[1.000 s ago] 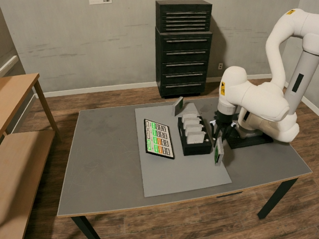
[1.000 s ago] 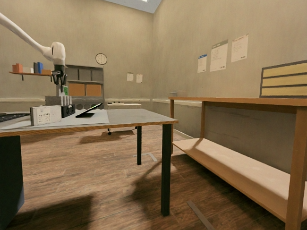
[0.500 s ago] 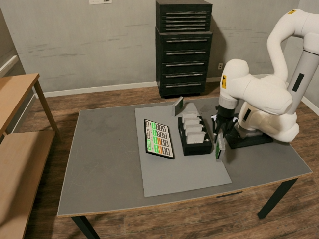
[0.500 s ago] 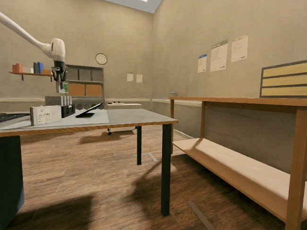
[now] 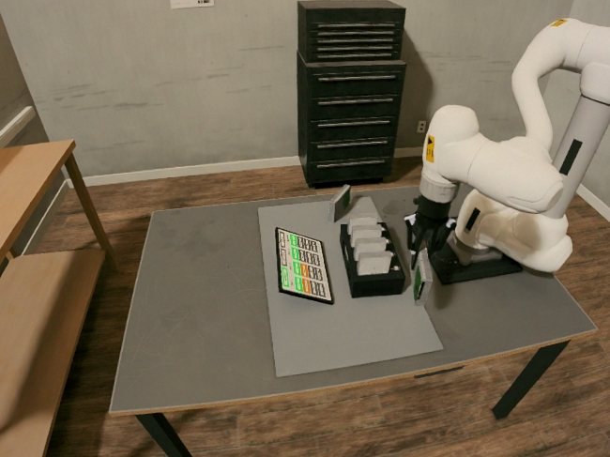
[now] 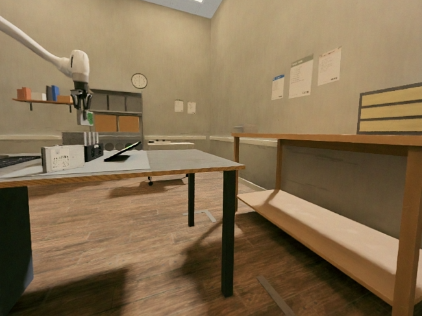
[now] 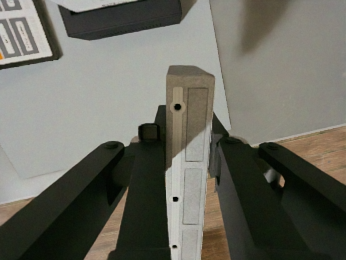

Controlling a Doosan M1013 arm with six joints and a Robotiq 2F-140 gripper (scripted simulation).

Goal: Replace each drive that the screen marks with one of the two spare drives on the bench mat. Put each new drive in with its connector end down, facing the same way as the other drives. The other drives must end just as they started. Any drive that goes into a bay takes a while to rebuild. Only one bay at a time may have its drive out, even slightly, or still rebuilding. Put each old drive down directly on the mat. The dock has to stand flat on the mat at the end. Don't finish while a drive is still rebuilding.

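My gripper [image 5: 423, 260] [image 6: 84, 113] [image 7: 183, 120] is shut on a drive [image 5: 422, 283] [image 6: 85, 119] [image 7: 186, 185], held upright in the air to the near right of the dock, touching nothing else. The drive's green board side shows in the top and exterior views. The black dock [image 5: 377, 288] [image 6: 93, 152] [image 7: 125, 21] stands on the mat [image 5: 356, 329] [image 7: 75, 105] with several drives [image 5: 373, 264] upright in it. Another drive [image 5: 339, 204] [image 6: 63, 158] stands on the mat behind the dock. The screen [image 5: 305, 268] [image 6: 122, 150] [image 7: 25, 27] shows green cells and two orange cells; its text is too small to read.
The screen leans beside the dock's left side in the top view. The arm's black base plate [image 5: 480, 272] is right of the dock. The bench [image 5: 198, 295] has its near edge below the mat. A tool cabinet [image 5: 351, 91] stands behind the bench.
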